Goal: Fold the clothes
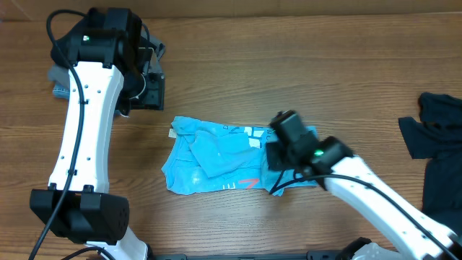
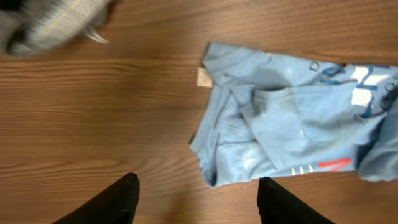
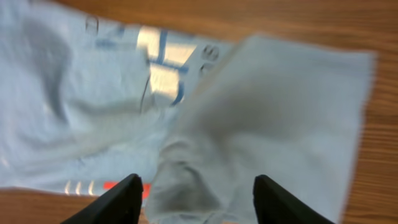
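Observation:
The light blue T-shirt lies crumpled and partly folded in the middle of the table, with white and red print showing. It also shows in the left wrist view and fills the right wrist view. My right gripper hovers over the shirt's right end, open, with the fabric below its fingers, not gripped. My left gripper is at the far left, open and empty, over bare wood to the left of the shirt. A dark navy garment lies at the right edge.
A grey fabric item lies at the far left under my left arm; it also shows in the left wrist view. A small tag sticks out at the shirt's left edge. The wooden table is bare at the back.

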Available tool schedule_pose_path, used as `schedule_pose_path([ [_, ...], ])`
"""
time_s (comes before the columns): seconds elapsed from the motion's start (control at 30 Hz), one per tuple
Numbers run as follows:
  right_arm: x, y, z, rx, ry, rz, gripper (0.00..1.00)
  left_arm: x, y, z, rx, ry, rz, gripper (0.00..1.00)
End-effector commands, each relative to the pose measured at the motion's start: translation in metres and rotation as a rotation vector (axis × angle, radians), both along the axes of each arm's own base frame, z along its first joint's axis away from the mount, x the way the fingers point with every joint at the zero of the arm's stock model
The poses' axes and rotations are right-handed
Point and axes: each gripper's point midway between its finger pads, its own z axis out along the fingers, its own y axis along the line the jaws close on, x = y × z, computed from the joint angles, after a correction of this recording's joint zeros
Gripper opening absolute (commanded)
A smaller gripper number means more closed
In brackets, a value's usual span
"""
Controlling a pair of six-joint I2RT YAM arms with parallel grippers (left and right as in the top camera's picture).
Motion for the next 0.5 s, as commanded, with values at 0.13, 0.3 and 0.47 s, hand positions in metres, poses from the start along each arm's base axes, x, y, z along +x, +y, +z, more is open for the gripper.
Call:
schedule_pose_path([
  [0.13, 0.016, -0.038, 0.038, 0.175, -0.014, -0.221, 0.73, -0.022, -0.036, -0.076, -0.217, 0.147, -0.012, 0.80],
  [0.3, 0.013, -0.055, 0.034, 0.196, 0.037, -0.276, 0.74, -0.036, -0.052, -0.132, -0.320, 0.174, -0.039, 0.88],
  [0.47, 0.013, -0.059, 0.033, 0.194, 0.043, -0.289, 0.74, -0.052, -0.051, -0.177, -0.306, 0.179, -0.056, 0.92],
])
